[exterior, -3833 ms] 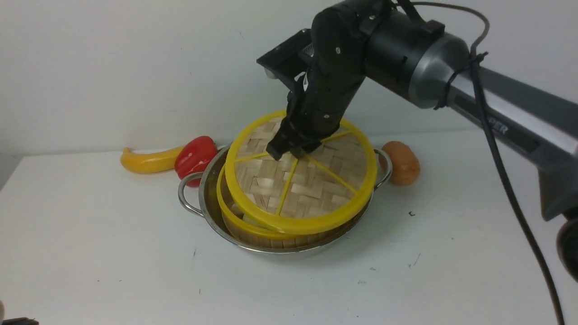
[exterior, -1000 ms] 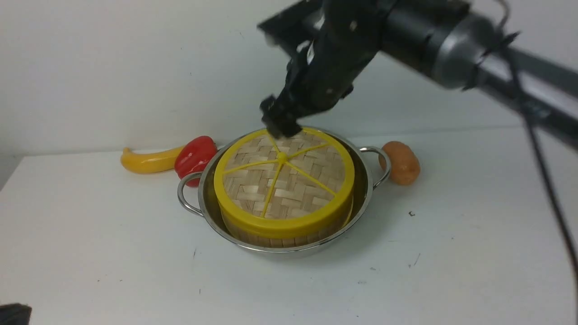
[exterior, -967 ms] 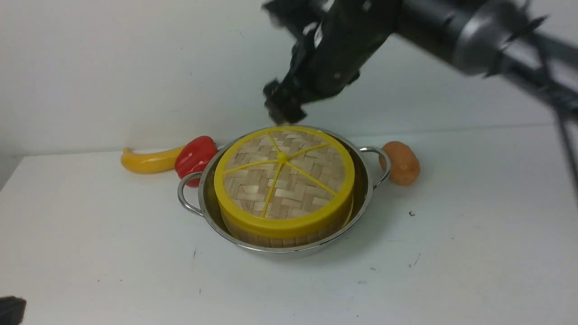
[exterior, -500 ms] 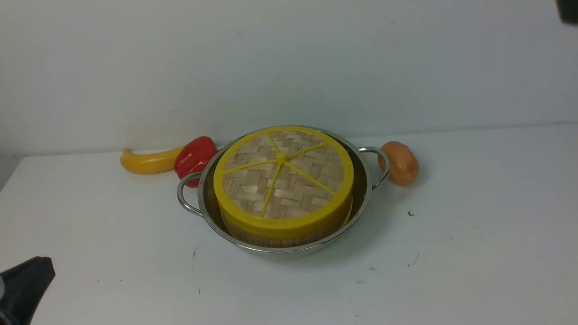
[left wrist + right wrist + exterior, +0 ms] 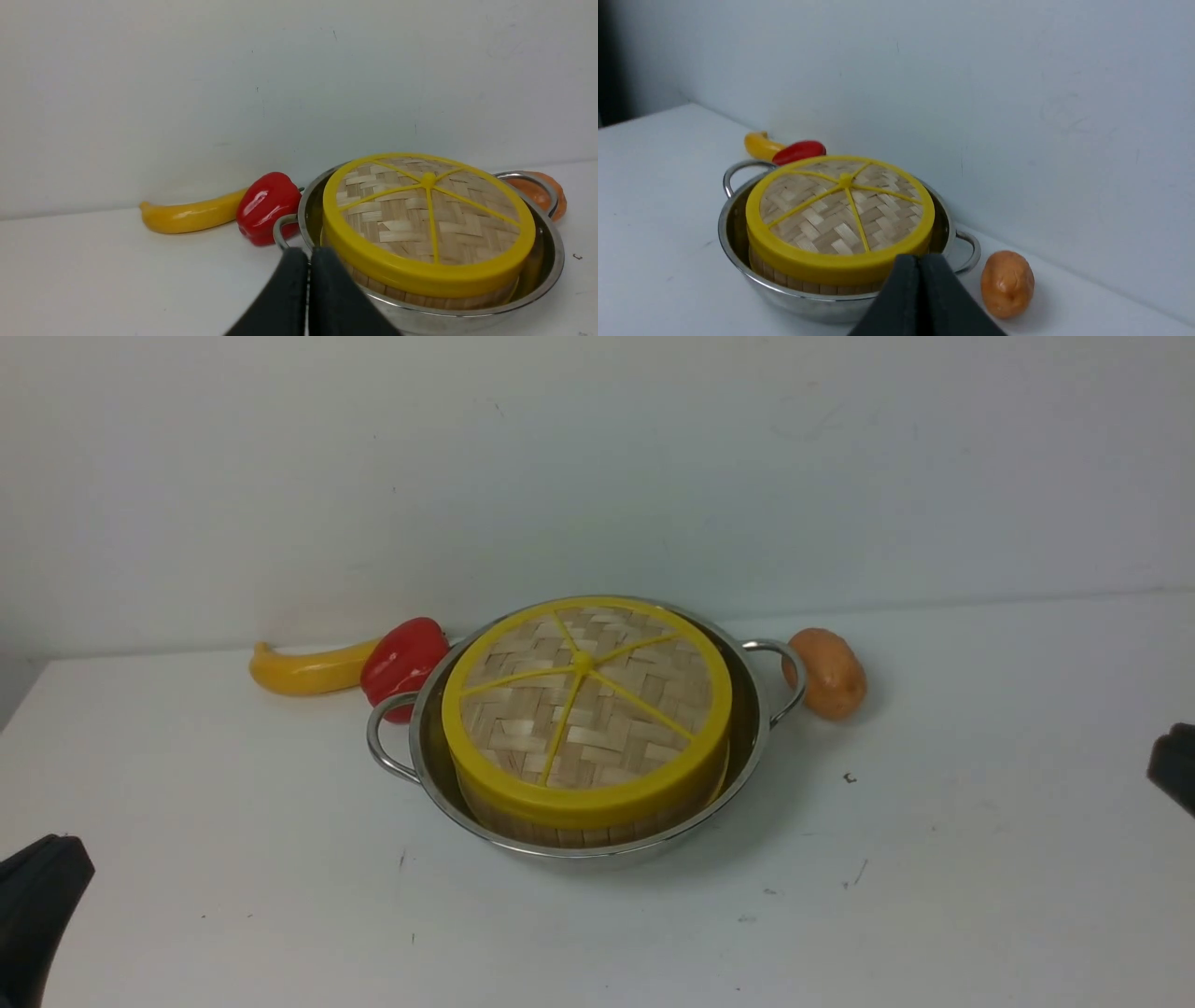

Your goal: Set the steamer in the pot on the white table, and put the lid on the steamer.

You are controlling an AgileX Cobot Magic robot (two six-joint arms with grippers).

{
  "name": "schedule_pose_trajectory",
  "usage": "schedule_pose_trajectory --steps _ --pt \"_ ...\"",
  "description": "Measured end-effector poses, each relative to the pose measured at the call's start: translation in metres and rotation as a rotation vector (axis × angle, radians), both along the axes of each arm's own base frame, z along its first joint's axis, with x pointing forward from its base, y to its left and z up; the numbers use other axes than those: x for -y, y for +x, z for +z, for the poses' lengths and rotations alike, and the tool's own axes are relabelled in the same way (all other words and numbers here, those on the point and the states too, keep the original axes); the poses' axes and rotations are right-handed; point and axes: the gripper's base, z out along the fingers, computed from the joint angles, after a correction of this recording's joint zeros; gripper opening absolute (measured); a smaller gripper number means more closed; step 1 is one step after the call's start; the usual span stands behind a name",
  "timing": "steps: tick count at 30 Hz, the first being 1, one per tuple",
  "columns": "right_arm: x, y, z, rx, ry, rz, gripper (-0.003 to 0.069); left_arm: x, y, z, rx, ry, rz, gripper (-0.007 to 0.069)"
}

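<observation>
The steel pot (image 5: 425,747) stands on the white table (image 5: 233,859). The bamboo steamer (image 5: 560,829) sits inside it, and the woven lid (image 5: 583,700) with its yellow rim lies flat on the steamer. My left gripper (image 5: 37,905) shows only as a dark tip at the front left edge. In the left wrist view the left gripper (image 5: 308,256) has its fingers pressed together, empty, short of the pot (image 5: 546,275). My right gripper (image 5: 1174,765) is at the right edge. In the right wrist view the right gripper (image 5: 919,262) is shut and empty, with the lid (image 5: 840,212) ahead of it.
A yellow banana (image 5: 303,670) and a red pepper (image 5: 403,658) lie left of the pot by the back wall. A brown potato (image 5: 829,672) lies just right of the pot's right handle (image 5: 782,672). Bare table lies in front of the pot.
The right arm let go of the lid, rose off it and drew back to the right edge. The lid now lies level on the steamer. The left gripper's tip came into view at the front left.
</observation>
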Motion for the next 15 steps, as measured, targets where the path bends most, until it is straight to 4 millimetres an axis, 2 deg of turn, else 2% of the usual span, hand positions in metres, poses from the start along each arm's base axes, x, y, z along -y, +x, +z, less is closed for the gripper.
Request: schedule_pose_trajectory --steps 8,11,13,14,15 --pt "0.0 0.0 -0.002 0.0 0.0 0.0 0.001 0.0 0.0 0.0 -0.001 0.002 0.0 0.0011" --pt "0.012 -0.004 -0.001 0.048 -0.021 -0.073 0.002 0.0 0.0 0.0 -0.001 0.002 0.0 0.0018" --pt "0.026 -0.008 -0.008 0.058 -0.013 -0.182 0.0025 0.0 0.0 0.0 -0.001 0.002 0.0 0.002" --pt "0.026 -0.009 -0.01 0.059 -0.012 -0.182 0.0025 0.0 0.0 0.0 -0.001 0.002 0.0 0.002" --pt "0.034 -0.012 -0.018 0.051 -0.011 -0.253 0.0029 0.0 0.0 0.0 -0.001 0.002 0.0 0.002"
